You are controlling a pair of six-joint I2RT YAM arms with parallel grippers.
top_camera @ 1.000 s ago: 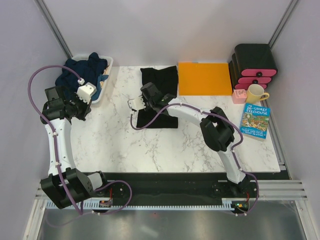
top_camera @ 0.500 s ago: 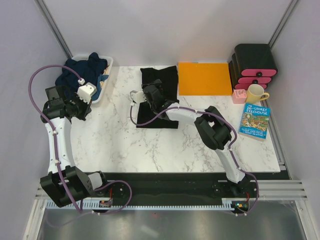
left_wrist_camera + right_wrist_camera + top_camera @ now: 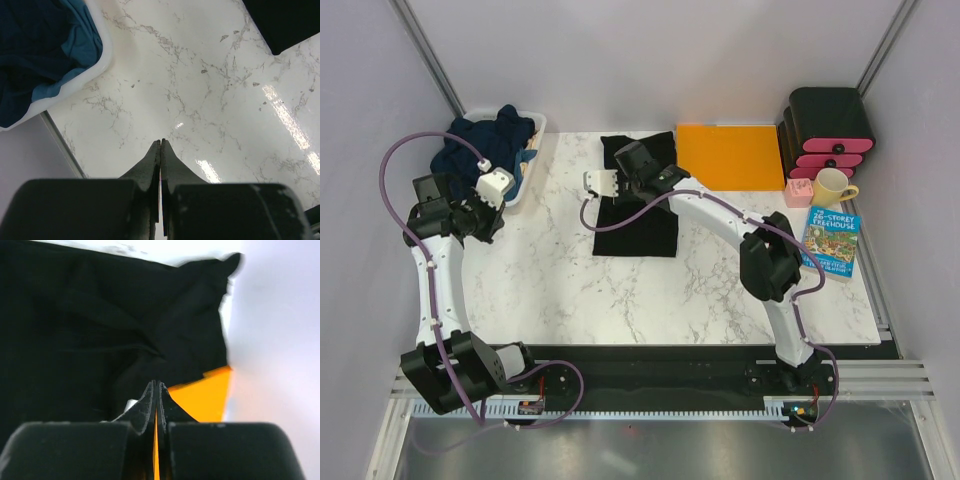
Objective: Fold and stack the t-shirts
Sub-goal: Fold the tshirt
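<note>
Right wrist: pincer (image 3: 156,386) above black t-shirt (image 3: 75,330)

Your right gripper (image 3: 156,385) has its two fingers pressed flat together, nothing visibly pinched between them, with the tips over the rumpled black t-shirt (image 3: 75,330). You'll see the shirt fills most of the view, its creases gathering just above the tips. A wedge of the orange sheet (image 3: 200,400) shows beside the fingers, at the shirt's edge. A blurred pale wall (image 3: 275,315) sits to the right, and a strip of white table (image 3: 150,247) runs along the top.
</note>
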